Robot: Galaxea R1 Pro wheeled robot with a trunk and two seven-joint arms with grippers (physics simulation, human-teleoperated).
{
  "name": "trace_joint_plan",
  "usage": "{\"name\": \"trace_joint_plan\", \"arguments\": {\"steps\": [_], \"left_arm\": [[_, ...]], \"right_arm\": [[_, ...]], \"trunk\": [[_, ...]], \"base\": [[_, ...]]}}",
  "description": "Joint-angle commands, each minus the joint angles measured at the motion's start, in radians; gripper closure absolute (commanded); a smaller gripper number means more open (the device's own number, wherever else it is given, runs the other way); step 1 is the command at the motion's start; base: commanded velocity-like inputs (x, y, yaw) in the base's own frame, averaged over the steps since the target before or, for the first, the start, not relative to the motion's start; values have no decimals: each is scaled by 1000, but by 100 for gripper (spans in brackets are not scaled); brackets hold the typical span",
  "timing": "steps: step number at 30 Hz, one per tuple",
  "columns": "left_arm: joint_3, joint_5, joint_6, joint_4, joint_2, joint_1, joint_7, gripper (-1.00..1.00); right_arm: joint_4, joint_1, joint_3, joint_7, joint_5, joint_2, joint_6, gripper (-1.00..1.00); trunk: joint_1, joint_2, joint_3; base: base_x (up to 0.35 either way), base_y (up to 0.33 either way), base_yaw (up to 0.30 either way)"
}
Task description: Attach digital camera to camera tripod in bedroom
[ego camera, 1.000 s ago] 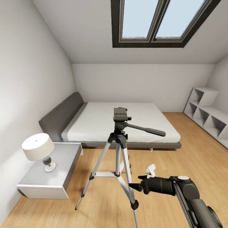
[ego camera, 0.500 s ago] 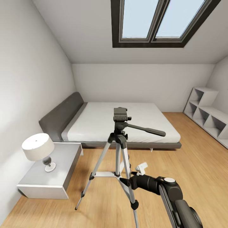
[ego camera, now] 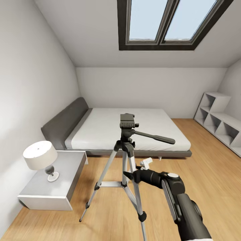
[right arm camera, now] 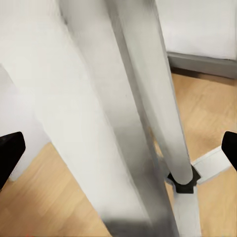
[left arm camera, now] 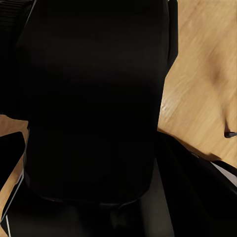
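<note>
Bedroom: camera tripod (ego camera: 126, 157) stands on the wood floor before the bed (ego camera: 127, 129). Right tool (ego camera: 129, 175) reaches at its legs, fingers spread either side of a silver leg (right arm camera: 148, 123) — gripping nothing. Left tool: cannot tell its state. Digital camera seen close at the left tool. Judged step: approaching the tripod; next, close carefully on the leg.

A home bedroom — white bed (ego camera: 129, 129) with grey headboard, skylight (ego camera: 169, 23), lamp (ego camera: 41, 157) on a nightstand (ego camera: 68, 174).
</note>
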Motion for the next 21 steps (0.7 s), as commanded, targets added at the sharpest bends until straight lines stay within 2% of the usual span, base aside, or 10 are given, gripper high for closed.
{"name": "trace_joint_plan", "arguments": {"steps": [1,3,6,10,13,21], "left_arm": [[-8,9,-2,1,0,0,-4,100],[-8,9,-2,1,0,0,-4,100],[-8,9,-2,1,0,0,-4,100],[-8,8,-2,1,0,0,-4,100],[-8,8,-2,0,0,0,-4,100],[-8,9,-2,1,0,0,-4,100]], "right_arm": [[5,-6,-1,0,11,9,3,-100],[32,-22,0,-39,12,38,5,-100],[68,-31,11,-86,13,60,7,-100],[108,-33,53,-141,14,69,0,-100],[125,-34,70,-191,18,72,-4,-100],[120,-34,79,-231,20,72,-20,-100]], "trunk": [[0,-1,-1],[0,-1,-1],[0,-1,-1],[0,-1,-1],[0,-1,-1],[0,-1,-1]], "base": [[0,0,0],[0,0,0],[0,0,0],[0,0,0],[0,0,0],[0,0,0]]}}
